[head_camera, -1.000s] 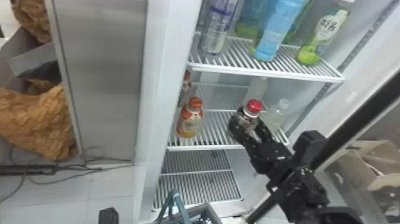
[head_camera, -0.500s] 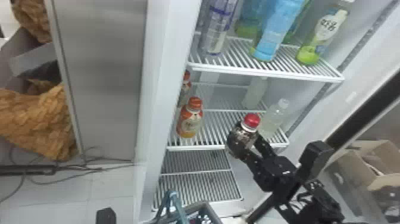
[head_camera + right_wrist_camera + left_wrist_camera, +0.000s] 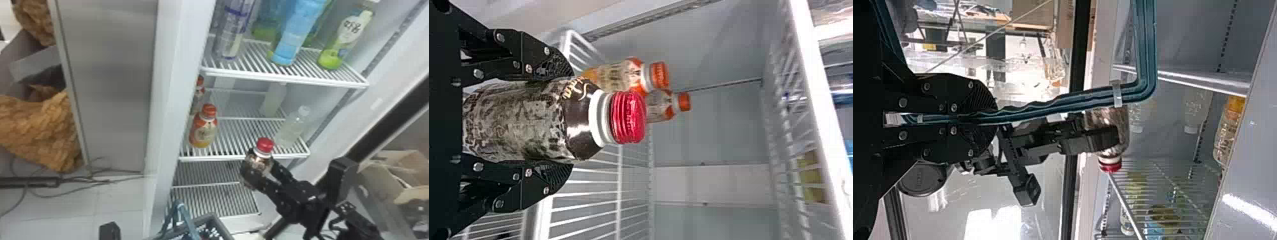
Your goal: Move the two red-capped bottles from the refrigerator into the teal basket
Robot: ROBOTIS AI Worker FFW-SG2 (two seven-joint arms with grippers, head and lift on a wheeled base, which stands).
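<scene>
Right pincer (image 3: pixel 567 120), bottle-wide, grips the red-capped bottle (image 3: pixel 524 122) mid-body, the suitable hold: probably weighty, slick. Left pincer (image 3: pixel 995 118): closed on basket handle (image 3: pixel 1068 100).

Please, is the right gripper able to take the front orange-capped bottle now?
Probably not: the right gripper is closed around the red-capped bottle. Otherwise, the front orange-capped bottle looks unblocked.

Pale tiled floor (image 3: pixel 118 199) way off left of the right claw (image 3: pixel 262 170), loose dark cables (image 3: pixel 92 177) kinda strewn there, plus a big grey metal panel (image 3: pixel 108 79). Cardboard boxes (image 3: pixel 411 193) sit to the claw's right.
</scene>
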